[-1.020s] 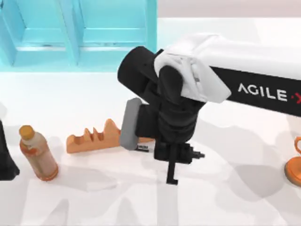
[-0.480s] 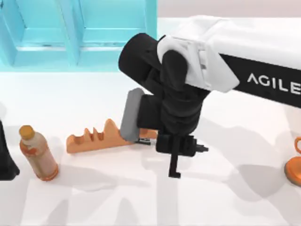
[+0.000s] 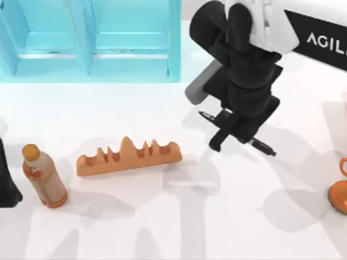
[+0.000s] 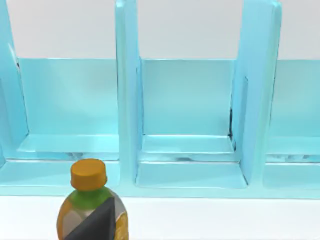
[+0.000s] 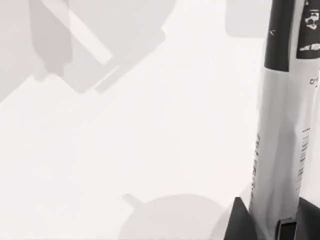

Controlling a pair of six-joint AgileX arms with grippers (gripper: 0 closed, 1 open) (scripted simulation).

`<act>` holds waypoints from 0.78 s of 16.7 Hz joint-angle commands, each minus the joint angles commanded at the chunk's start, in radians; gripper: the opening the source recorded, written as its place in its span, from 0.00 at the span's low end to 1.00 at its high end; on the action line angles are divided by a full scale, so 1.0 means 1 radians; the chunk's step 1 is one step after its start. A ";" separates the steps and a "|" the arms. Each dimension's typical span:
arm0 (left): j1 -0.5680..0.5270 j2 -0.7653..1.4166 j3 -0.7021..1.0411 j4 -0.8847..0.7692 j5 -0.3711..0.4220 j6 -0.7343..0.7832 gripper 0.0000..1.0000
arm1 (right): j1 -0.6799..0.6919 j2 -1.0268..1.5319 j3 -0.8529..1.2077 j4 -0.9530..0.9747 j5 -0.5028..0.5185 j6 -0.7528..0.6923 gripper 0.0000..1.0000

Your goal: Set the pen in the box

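The pen (image 3: pixel 264 148) is a slim black marker, held crosswise above the table right of centre, with my right gripper (image 3: pixel 230 132) shut on its middle. In the right wrist view its pale grey-white label band (image 5: pixel 282 130) with small print runs between the dark fingers (image 5: pixel 240 220). The box (image 3: pixel 173 40) is a turquoise set of open compartments at the back left, its dividers (image 4: pixel 127 100) showing in the left wrist view. The right gripper hangs to the right of the box's right wall. My left arm (image 3: pixel 6 184) sits parked at the left edge.
An orange notched block (image 3: pixel 128 156) lies left of centre. A bottle (image 3: pixel 43 176) with an orange cap (image 4: pixel 88 173) stands at the left, near the left arm. An orange object (image 3: pixel 340 192) sits at the right edge. White tabletop lies open at the front.
My right arm has risen and swung toward the back right, carrying the pen away from the orange block, which now shows in full. The left arm has not moved.
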 joint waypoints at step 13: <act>0.000 0.000 0.000 0.000 0.000 0.000 1.00 | -0.456 0.109 0.204 -0.220 0.015 0.636 0.00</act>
